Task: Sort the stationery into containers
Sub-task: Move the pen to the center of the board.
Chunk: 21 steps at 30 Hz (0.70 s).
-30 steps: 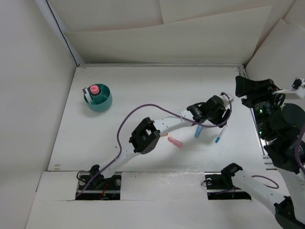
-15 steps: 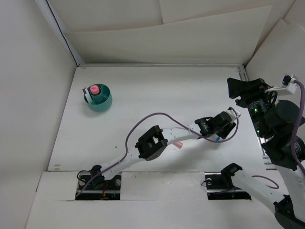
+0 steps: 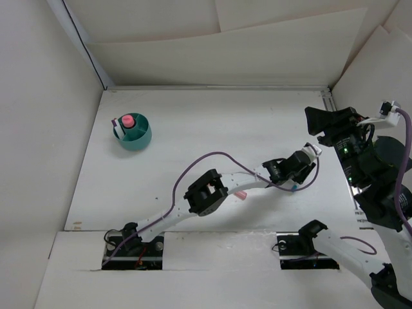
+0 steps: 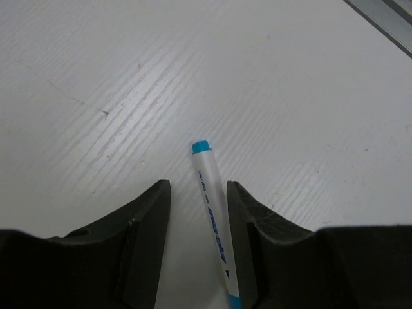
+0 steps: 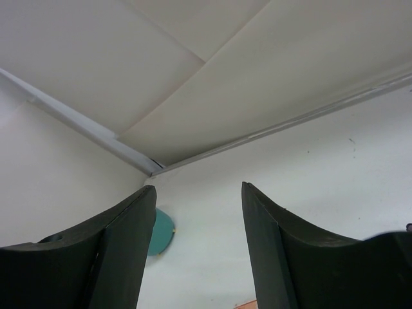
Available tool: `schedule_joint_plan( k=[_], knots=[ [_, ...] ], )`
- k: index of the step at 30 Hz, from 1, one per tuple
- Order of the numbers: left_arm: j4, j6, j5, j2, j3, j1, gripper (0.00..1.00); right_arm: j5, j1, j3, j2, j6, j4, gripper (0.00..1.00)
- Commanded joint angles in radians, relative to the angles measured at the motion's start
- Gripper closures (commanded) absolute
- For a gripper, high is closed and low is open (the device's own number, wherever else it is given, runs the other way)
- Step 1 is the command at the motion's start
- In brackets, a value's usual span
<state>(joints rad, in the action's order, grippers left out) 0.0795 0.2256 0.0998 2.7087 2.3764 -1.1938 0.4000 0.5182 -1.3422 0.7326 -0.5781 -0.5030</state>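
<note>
the table (image 4: 96, 77) is matt, finely ribbed white board; the pen (image 4: 215, 219) looks smooth glossy plastic.

From above and behind the arm bases (image 3: 132, 243), we are looking down on the whole table (image 3: 212, 129). The left wrist camera is pointing steeply down, very near the surface, framing the blue-capped pen (image 4: 215, 219). The right wrist camera is facing almost level toward the far left corner (image 5: 153, 170), where we are catching the teal cup (image 5: 163, 232), also sitting upper left in the overhead frame.
</note>
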Motion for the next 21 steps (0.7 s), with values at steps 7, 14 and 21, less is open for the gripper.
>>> schedule_joint_plan(
  k=[7, 14, 21],
  knots=[
    [0.0, -0.015, -0.011, 0.025, 0.037, -0.013, 0.79, -0.035, -0.003, -0.008, -0.016, 0.017, 0.043, 0.39],
    [-0.055, -0.071, 0.17, -0.11, -0.195, -0.013, 1.0, -0.024, -0.003, 0.011, -0.025, 0.026, 0.052, 0.39],
    [-0.054, -0.123, 0.304, -0.202, -0.314, -0.013, 1.0, -0.015, -0.003, 0.029, -0.035, 0.035, 0.052, 0.39]
  ],
)
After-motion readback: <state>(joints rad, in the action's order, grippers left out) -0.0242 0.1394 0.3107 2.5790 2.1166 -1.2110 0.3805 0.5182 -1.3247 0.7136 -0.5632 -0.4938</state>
